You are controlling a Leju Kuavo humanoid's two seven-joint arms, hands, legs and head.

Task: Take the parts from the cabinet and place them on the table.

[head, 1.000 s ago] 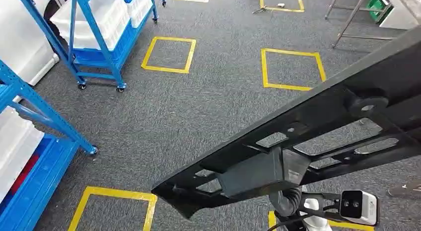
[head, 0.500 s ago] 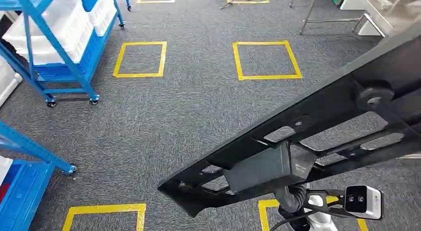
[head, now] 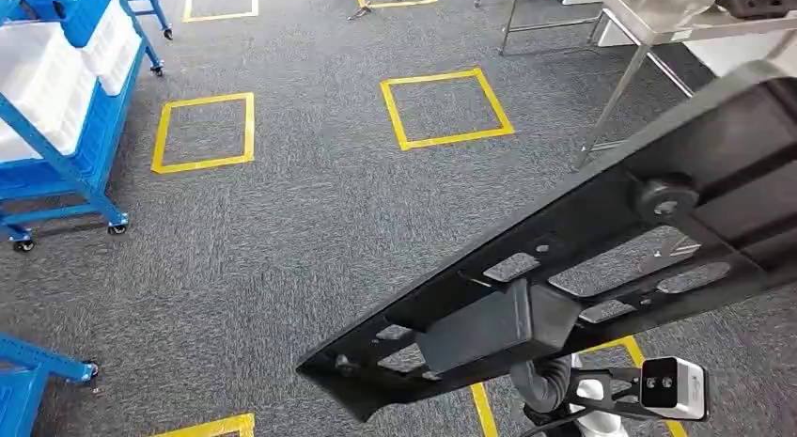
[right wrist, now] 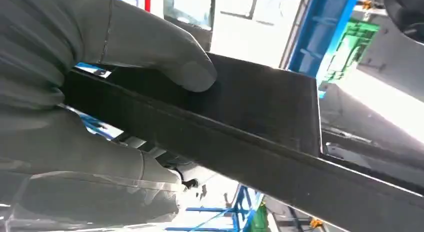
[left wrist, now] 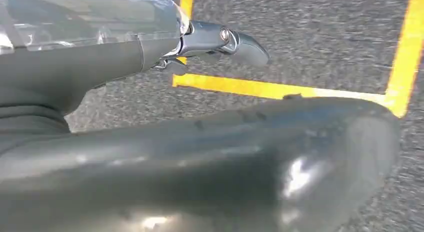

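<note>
Your right hand (right wrist: 100, 92) has its thumb (right wrist: 165, 52) pressed on top of the long black part (right wrist: 260, 112), fingers wrapped beneath — a firm grip. From the head view that part (head: 583, 258) slants across, carried above grey carpet (head: 282, 230) with yellow squares (head: 446, 108). Your left hand (left wrist: 150, 47) hangs over the floor; its fingers (left wrist: 235, 40) are open. A steel table (head: 658, 28) stands ahead right — blue racks (head: 66, 127) to the left.

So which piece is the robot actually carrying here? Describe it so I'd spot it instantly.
Look at the grey carpet with yellow taped squares in the head view; crossing it diagonally at lower right is the long black part. Unlike the blue racks and the steel table, it is a flat black frame with slotted cutouts, and the right hand grips it.
</note>
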